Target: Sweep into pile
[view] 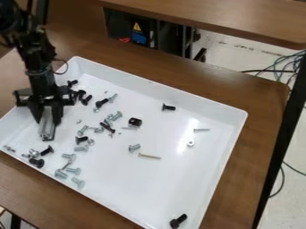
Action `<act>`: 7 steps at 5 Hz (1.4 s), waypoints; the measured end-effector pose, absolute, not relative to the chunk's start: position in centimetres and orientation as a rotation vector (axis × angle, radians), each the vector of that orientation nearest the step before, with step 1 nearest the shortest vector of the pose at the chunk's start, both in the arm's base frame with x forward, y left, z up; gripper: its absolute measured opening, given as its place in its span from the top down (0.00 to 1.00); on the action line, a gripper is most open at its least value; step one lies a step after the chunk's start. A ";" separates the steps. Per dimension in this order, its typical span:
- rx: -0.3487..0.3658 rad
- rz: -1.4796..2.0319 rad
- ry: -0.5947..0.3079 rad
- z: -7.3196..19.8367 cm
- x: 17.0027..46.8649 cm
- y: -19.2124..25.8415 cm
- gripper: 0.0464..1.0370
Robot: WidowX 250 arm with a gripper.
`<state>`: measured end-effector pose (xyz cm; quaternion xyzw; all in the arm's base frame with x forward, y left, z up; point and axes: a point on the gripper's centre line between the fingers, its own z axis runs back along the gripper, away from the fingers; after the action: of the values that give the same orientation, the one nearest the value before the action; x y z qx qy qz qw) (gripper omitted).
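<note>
My gripper [48, 117] hangs down over the left part of the white tray [137, 197], its two black fingers closed around an upright grey tool [46, 124]. The tool's lower end is at the tray floor. Silver bolts [78, 182] and black screws [47, 150] lie scattered to the right of and below it. More black screws [87, 99] are near the tray's upper left. Farther right lie a black square part [135, 121], a long thin screw [149, 156], a black screw [169, 107], a small nut [190, 143] and, near the bottom corner, a black bolt [177, 221].
The tray's raised walls surround the hardware, with the left wall close to the gripper. It stands on a brown wooden table [251, 179]. Another wooden surface [215, 15] is behind, and cables [286, 67] run over the floor at the right.
</note>
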<state>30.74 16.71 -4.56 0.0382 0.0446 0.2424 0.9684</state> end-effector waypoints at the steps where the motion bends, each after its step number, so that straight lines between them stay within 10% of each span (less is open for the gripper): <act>1: 0.174 0.237 0.073 -4.6 34.1 17.2 0.68; 4: 0.200 -0.347 0.086 -5.4 36.6 8.5 0.68; 7: 0.075 -0.450 0.113 -5.3 33.7 -6.1 0.68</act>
<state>33.72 -6.08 -5.27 0.0372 0.0559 -0.2228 0.9726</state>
